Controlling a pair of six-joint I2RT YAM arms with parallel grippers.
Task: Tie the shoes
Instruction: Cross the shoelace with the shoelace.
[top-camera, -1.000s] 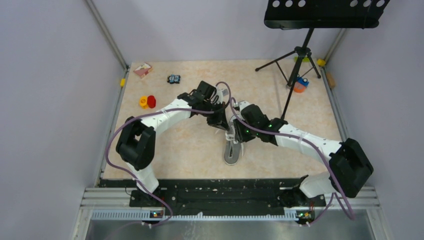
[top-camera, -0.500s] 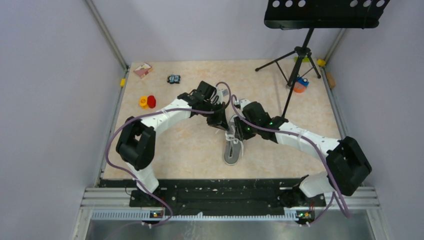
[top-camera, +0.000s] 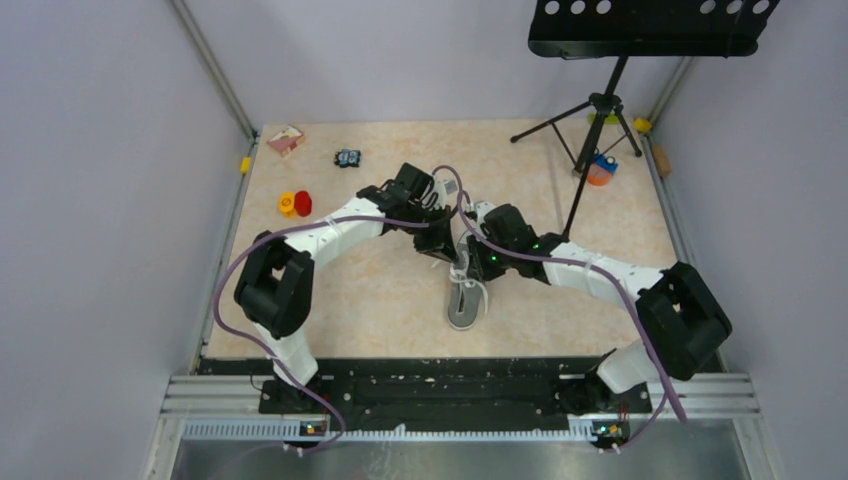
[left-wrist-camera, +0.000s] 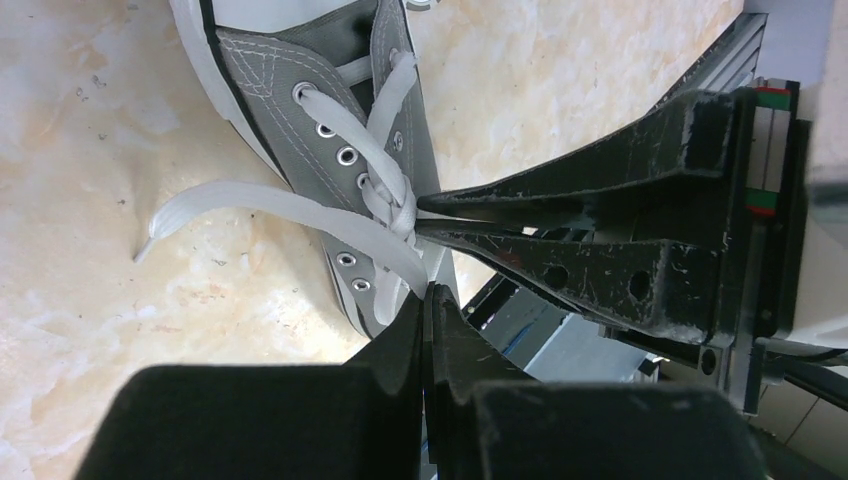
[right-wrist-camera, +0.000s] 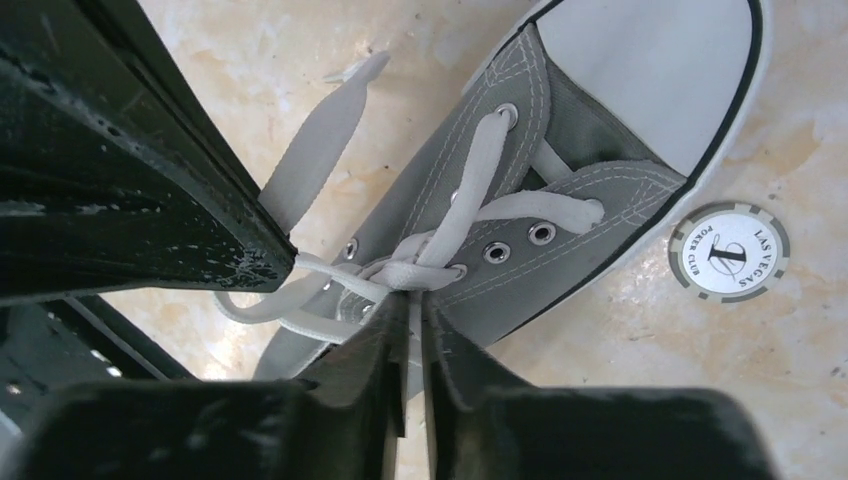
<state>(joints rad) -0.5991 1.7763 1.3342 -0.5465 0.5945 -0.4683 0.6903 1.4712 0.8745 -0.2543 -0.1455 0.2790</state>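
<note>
The grey sneaker lies mid-table with its white toe cap away from me. In the left wrist view the sneaker shows its white laces crossed in a knot. My left gripper is shut on one lace strand next to the eyelets. My right gripper is shut on the other strand just below the knot. The two grippers meet over the sneaker's lace area. A free lace end lies flat on the table beside the shoe.
A Las Vegas poker chip lies next to the toe cap. Red and yellow pieces, a small box and a small dark object sit far left. A music stand tripod and an orange object stand far right.
The right arm's elbow and forearm have shifted a little left and toward the shoe. The left gripper stays shut and the right one has closed at the laces; the shoe has not moved.
</note>
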